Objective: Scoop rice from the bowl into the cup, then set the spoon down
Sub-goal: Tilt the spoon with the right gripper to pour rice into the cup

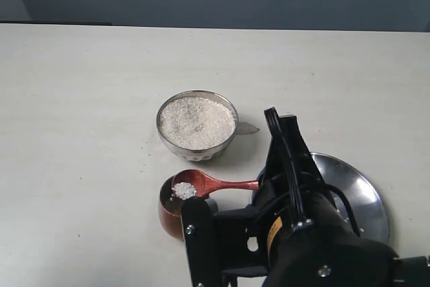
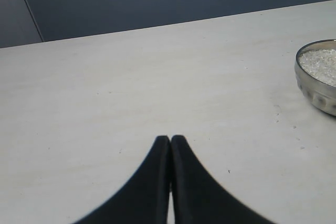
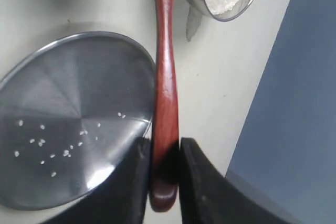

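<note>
Rice (image 1: 183,190) is riding the spoon (image 1: 216,183) over the cup (image 1: 168,214), ahead of the right gripper (image 3: 165,146).
It's clamping the handle; bowl (image 1: 195,154) beyond is brimming, plate (image 3: 63,87) alongside is carrying stray grains; left gripper (image 2: 170,141) is sitting pinched closed.

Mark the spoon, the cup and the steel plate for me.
spoon (image 1: 218,184): exterior view, on the handle just behind the head.
cup (image 1: 166,216): exterior view, on the outer wall.
plate (image 3: 68,72): right wrist view, on bare steel near the middle.
</note>
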You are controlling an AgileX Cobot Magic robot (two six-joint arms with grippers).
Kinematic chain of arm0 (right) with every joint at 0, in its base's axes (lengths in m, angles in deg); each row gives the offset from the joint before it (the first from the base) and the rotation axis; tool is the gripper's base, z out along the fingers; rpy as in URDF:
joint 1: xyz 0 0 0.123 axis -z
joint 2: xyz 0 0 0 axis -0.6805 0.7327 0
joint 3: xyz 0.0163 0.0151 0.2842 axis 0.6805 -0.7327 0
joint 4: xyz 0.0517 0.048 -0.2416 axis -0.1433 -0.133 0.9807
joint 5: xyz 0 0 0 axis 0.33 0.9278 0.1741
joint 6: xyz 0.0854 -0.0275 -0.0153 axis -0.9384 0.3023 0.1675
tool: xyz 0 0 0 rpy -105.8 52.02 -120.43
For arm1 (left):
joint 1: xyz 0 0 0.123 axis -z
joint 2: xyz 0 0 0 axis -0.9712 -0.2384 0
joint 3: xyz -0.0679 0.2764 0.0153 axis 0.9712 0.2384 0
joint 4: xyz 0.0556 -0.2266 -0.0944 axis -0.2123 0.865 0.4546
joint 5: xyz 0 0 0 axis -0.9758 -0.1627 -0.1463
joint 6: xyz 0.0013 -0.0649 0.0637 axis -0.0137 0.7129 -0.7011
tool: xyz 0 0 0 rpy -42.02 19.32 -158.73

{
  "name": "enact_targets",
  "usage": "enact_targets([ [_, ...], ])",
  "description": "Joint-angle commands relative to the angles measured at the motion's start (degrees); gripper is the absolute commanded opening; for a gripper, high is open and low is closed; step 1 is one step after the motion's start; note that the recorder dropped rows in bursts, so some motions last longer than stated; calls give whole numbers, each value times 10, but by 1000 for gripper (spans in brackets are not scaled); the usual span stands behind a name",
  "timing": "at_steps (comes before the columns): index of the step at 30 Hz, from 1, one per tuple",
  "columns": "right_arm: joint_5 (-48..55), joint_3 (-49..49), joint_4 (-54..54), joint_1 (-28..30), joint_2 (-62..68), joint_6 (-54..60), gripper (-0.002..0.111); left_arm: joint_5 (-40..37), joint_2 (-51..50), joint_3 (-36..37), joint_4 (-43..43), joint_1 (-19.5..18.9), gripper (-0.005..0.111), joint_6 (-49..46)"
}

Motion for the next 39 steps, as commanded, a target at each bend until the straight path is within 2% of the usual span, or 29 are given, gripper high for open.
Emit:
enact_targets([
  [1, 4, -2, 21, -2, -1, 15, -1, 6, 2, 2, -1, 1, 1, -1],
  [39, 4, -2, 59, 22, -1, 87, -1, 6, 2, 2, -1, 1, 1, -1],
])
